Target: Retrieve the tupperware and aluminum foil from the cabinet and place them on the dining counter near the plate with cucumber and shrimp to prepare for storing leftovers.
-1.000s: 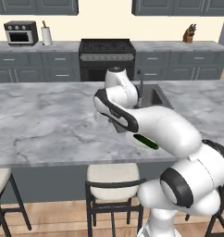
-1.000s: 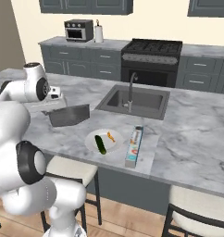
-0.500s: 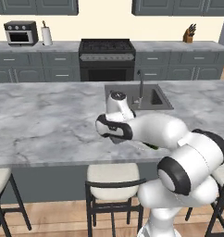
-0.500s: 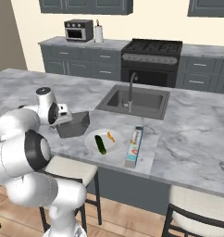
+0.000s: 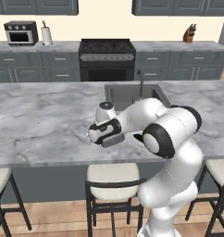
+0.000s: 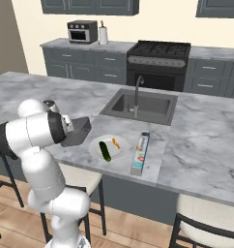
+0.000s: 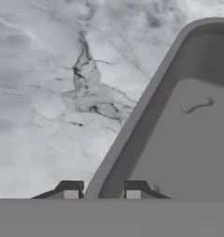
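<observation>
Tupperware (image 7: 178,129) rim sits pinched between the gripper (image 7: 102,190) fingertips

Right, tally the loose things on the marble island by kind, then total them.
Dark grey plastic tupperware tub: 1
White round plate: 1
Dark green cucumber piece: 1
Small orange shrimp: 1
Long light-grey aluminum foil carton: 1
Total: 5

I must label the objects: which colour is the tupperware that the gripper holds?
Dark grey, inside and out; the tupperware shows best in the hand view.
</observation>
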